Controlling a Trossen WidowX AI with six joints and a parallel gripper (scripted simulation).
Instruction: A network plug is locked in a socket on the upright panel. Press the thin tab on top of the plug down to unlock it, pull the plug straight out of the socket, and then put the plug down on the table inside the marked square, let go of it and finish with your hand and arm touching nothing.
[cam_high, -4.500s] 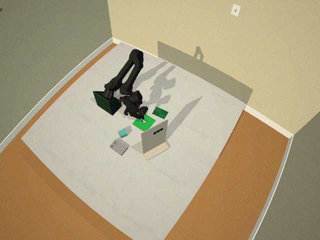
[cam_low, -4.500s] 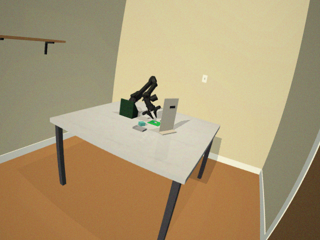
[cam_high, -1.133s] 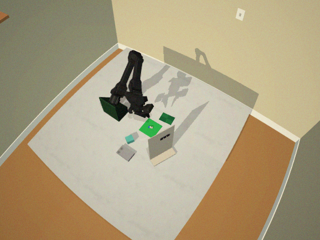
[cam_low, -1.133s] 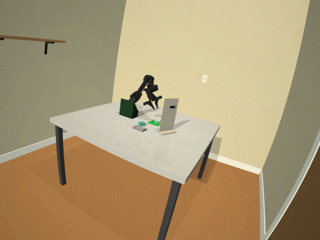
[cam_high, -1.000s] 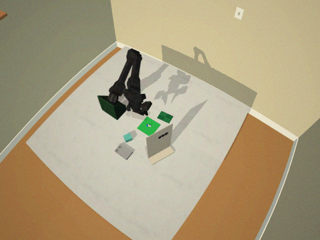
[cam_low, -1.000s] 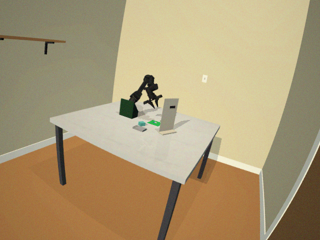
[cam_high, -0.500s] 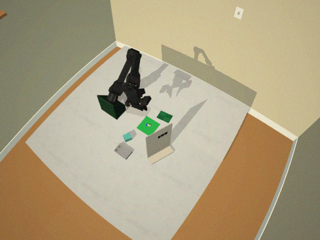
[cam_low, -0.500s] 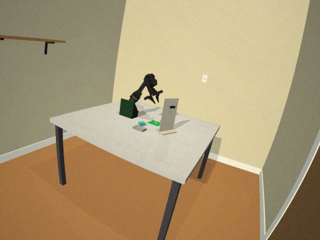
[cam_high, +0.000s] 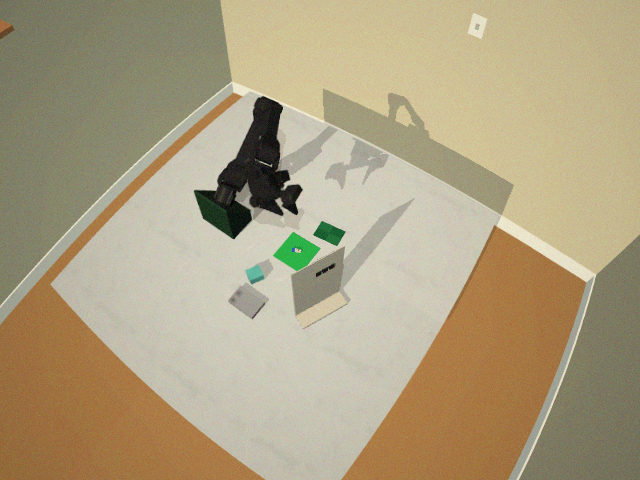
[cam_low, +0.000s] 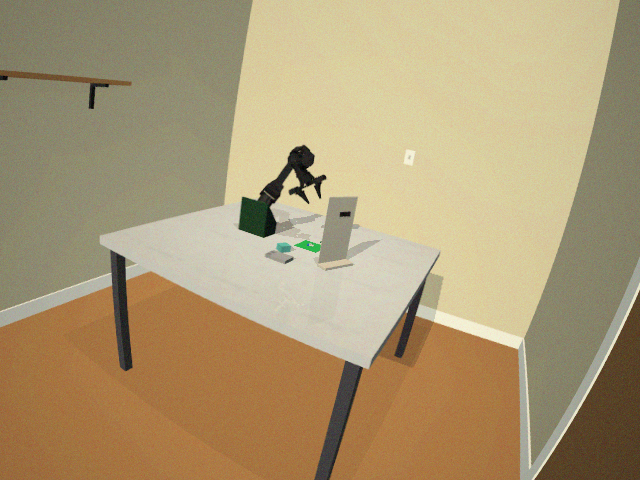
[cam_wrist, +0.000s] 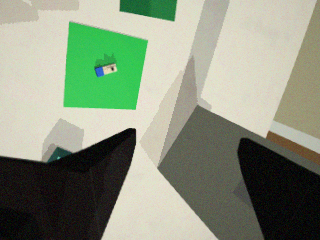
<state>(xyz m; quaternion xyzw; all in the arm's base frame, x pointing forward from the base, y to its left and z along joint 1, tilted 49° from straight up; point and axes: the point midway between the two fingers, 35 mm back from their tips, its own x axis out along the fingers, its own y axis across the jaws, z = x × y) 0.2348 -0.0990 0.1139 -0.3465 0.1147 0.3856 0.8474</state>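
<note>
The small plug (cam_high: 293, 250) (cam_low: 310, 244) (cam_wrist: 106, 67), white with a blue end, lies on the green marked square (cam_high: 295, 263) (cam_low: 316, 249) (cam_wrist: 80, 95), near its middle and inside its edges. The upright panel (cam_high: 315, 289) (cam_low: 338, 237) (cam_wrist: 200, 160) stands beside the square, with dark socket openings near its top. My gripper (cam_high: 290, 213) (cam_low: 313, 200) (cam_wrist: 187, 140) is open and empty. It hangs in the air above the table, on the arm's side of the square, and touches nothing. The tab on the plug is too small to make out.
A teal block (cam_high: 254, 273) (cam_low: 283, 247) and a flat grey box (cam_high: 248, 300) (cam_low: 279, 256) lie beside the square. A dark green flat piece (cam_high: 329, 233) (cam_wrist: 148, 7) lies near its far side. A dark green block (cam_high: 222, 217) (cam_low: 254, 217) stands at the arm's base.
</note>
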